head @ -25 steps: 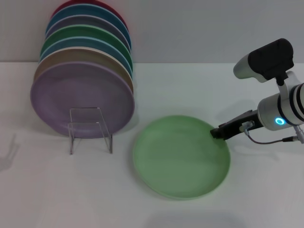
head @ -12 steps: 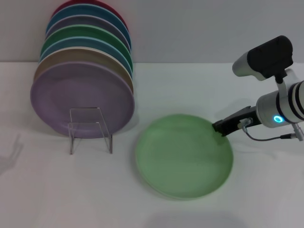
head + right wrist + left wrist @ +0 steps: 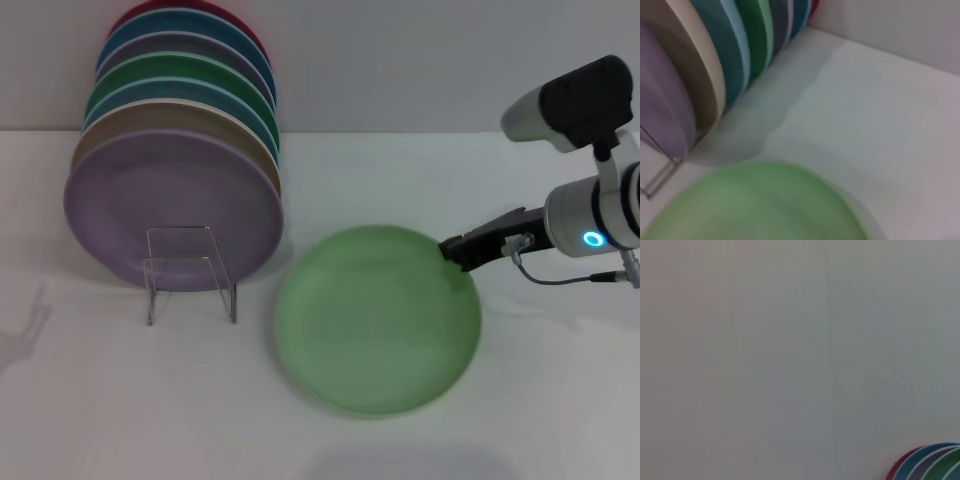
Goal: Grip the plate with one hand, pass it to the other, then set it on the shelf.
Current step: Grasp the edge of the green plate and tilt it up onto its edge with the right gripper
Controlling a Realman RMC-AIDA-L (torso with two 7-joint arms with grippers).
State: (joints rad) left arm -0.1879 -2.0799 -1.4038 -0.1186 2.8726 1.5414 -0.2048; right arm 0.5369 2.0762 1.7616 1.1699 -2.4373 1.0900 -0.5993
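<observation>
**Plate lifted at its right edge, handover still to come**

I start with the desk, a plain white surface that carries everything in my head view. At far left stands the row of plates on edge, with the lilac plate at the front. The pale green plate lies at centre, right of that row and well apart from it, and it is the one I am working with.

Compared with a second ago, the green plate has changed: it has slid a little left and its right rim has come up, so it now sits tilted with the left side lower, and its outline is blurred, which I read as motion. The right arm, with its blue ring, has risen slightly with it.

The right claw sits at the plate's far-right rim and is closed on that rim; I judge the grip is carrying the plate, since the plate follows it. From the right wrist view I see only the green plate's surface and the row beyond, not the fingers.

The wire shelf juts out in front of the lilac plate, near left of the green plate, with the row of plates in it.

The left claw is not in any view, so I say nothing of its state; its wrist camera sees mostly wall.

So the first step, gripping, looks done. The pass to the other hand and the placing are not yet done. A rim-only hold on a wide plate may let it swing or slip.
</observation>
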